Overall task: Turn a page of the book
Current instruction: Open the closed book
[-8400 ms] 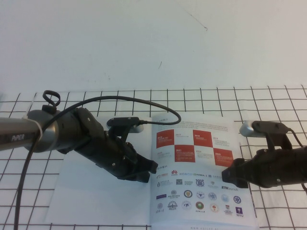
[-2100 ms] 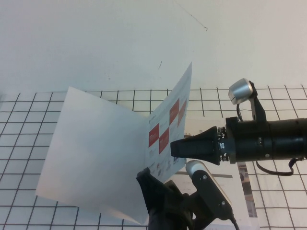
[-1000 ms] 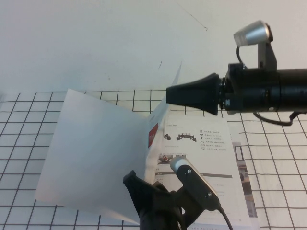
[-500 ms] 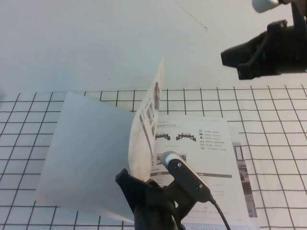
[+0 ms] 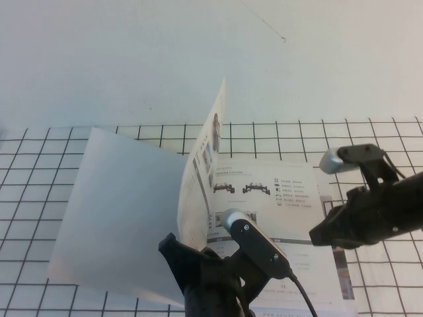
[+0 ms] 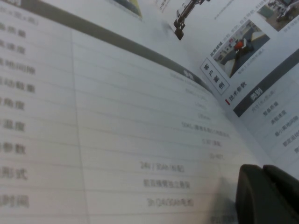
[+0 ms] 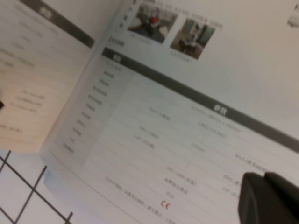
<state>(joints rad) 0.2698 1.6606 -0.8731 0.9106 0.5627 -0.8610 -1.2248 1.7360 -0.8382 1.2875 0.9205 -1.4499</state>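
Gridded table [image 5: 39, 198]: page [image 5: 201, 178] upright; left gripper [image 5: 175, 247], right gripper [image 5: 320, 236] jaws unclear.

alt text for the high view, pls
A printed page of a thin white book stands nearly upright mid-turn on a gridded table. The left gripper is at the page's lower edge near the spine; the right gripper hovers low over the book's right page.
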